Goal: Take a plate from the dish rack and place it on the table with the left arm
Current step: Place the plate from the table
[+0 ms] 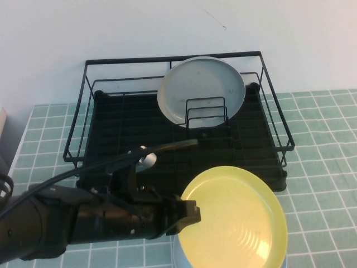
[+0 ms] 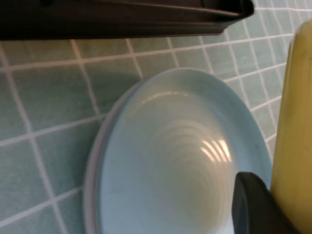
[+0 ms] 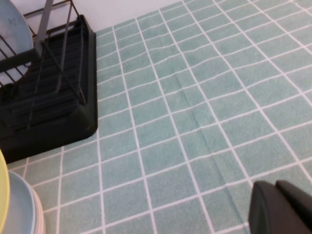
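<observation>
My left gripper (image 1: 191, 213) is shut on the left rim of the yellow plate (image 1: 237, 215) and holds it tilted above the table (image 1: 323, 128), in front of the dish rack (image 1: 111, 134). In the left wrist view one black finger (image 2: 253, 204) presses against the yellow plate (image 2: 295, 122). A light blue plate (image 2: 180, 156) lies on another plate right under it. My right gripper (image 3: 280, 207) is shut and empty, low over bare tiles to the right of the rack, outside the high view.
A grey plate (image 1: 201, 89) stands upright in the rack's small wire holder (image 1: 205, 111). The rack's front right corner (image 3: 73, 107) is close behind the plates. A white wall runs behind the rack.
</observation>
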Robot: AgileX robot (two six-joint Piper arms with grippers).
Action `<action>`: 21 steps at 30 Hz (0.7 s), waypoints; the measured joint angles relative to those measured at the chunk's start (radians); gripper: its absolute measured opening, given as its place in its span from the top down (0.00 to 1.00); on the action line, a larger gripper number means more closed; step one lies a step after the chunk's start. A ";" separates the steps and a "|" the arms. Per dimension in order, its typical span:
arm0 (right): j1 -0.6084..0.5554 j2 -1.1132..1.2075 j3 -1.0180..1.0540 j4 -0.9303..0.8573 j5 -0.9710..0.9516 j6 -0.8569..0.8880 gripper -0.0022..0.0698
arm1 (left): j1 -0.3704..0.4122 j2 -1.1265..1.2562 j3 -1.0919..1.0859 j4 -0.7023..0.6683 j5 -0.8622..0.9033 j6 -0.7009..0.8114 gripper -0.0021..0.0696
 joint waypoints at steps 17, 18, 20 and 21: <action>0.000 0.000 0.000 0.000 0.000 0.000 0.97 | 0.000 0.000 0.007 -0.014 -0.015 0.011 0.51; 0.000 0.000 0.000 0.000 0.000 0.000 0.97 | 0.000 0.000 0.007 -0.014 -0.013 0.011 0.48; 0.000 0.000 0.000 0.000 0.000 0.000 0.97 | 0.000 0.000 0.007 -0.014 -0.009 0.009 0.44; 0.000 0.000 0.000 0.000 0.000 0.000 0.97 | 0.000 0.000 0.007 -0.014 -0.003 0.009 0.43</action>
